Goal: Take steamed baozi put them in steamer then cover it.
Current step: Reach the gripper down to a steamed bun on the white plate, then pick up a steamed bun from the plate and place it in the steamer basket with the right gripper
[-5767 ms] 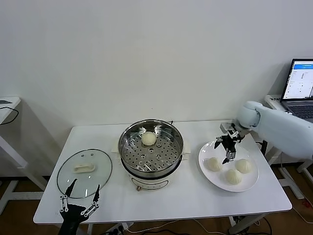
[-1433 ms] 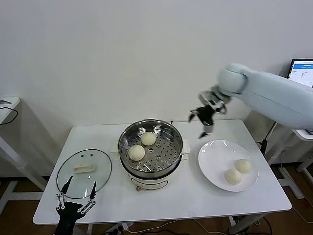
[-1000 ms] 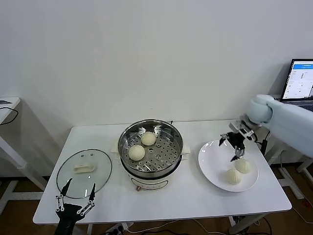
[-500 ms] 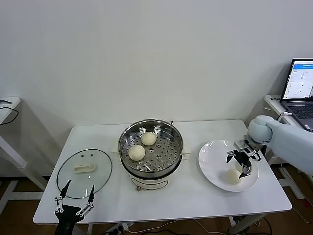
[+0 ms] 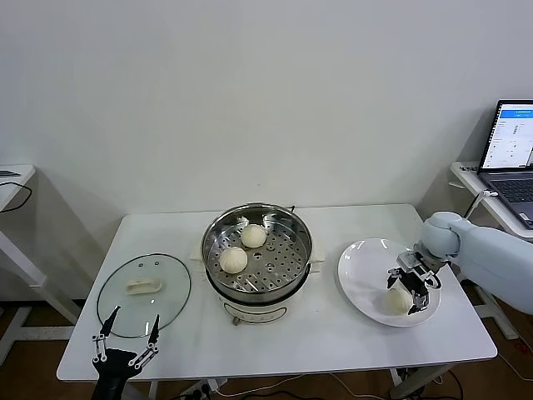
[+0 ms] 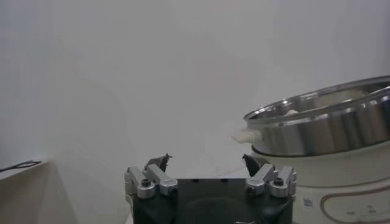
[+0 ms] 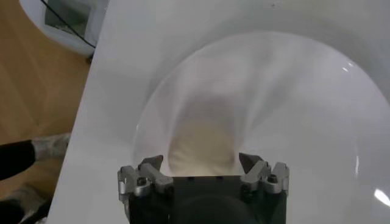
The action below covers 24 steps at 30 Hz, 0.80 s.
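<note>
The steamer stands mid-table with two steamed baozi on its perforated tray. My right gripper is down on the white plate. In the right wrist view a baozi lies between its fingers, and the gripper is open, with a small gap on each side. The head view shows one baozi right at the gripper. It is the same one. The cover lies flat at the table's left. My left gripper waits open at the front left corner.
A laptop sits on a side table at the far right. The left wrist view shows the steamer's steel wall ahead of the left gripper. The plate lies near the table's right edge.
My right gripper has come down onto the plate, over the bun nearer the table's front edge. Its fingers are still open around that bun. The left arm has stayed put.
</note>
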Motion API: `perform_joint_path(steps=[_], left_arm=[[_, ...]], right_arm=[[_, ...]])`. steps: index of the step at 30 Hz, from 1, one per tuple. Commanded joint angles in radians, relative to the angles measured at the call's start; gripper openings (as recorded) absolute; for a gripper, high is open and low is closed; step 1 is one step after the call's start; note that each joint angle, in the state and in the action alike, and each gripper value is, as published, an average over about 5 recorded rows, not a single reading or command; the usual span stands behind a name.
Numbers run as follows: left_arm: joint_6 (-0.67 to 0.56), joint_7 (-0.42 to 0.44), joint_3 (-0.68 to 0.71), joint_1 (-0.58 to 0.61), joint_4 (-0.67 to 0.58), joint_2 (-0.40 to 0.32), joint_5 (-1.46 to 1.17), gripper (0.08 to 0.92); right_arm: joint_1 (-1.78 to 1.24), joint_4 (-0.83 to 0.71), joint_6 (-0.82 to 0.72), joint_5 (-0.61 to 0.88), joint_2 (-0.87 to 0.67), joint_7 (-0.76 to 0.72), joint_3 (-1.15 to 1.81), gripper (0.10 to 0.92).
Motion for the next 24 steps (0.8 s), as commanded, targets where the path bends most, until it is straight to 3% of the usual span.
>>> perform_joint_path(steps=[1,9,14,24], left_arm=[[0.0,-0.001,0.001,0.001,0.0,-0.001,0.0,0.823],[0.0,-0.001,0.001,0.002,-0.007,0.001,0.0,0.823],[0.001,-0.002,0.003,0.003,-0.013,0.004,0.0,0.823],[0.0,-0.002,0.01,0.011,-0.018,0.007,0.002,0.823]], right_arm=[[-0.029,0.0,-0.003,-0.018,-0.001,0.017,0.018,0.717],[0.053,0.036,0.022,-0.014,-0.005,0.001,0.038,0.646],[0.173,0.059,0.149,-0.013,0.032,-0.081,0.121,0.647],[0.576,0.154,0.352,0.144,0.328,-0.109,-0.014,0.655]])
